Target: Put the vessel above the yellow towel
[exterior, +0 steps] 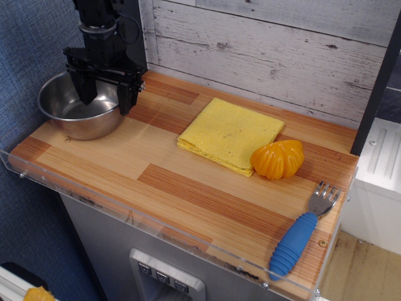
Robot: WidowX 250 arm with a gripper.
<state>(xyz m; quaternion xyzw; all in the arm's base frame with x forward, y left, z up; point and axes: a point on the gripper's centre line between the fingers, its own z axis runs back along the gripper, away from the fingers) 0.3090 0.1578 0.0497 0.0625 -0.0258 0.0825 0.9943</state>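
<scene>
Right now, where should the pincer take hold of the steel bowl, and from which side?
Grip the rolled rim of the bowl on its right wall, coming straight down. The bowl sits upright and open-topped, too wide to span, so one finger inside and one outside suits it. The pincer hangs open over that right edge, on the side facing the yellow towel.
</scene>
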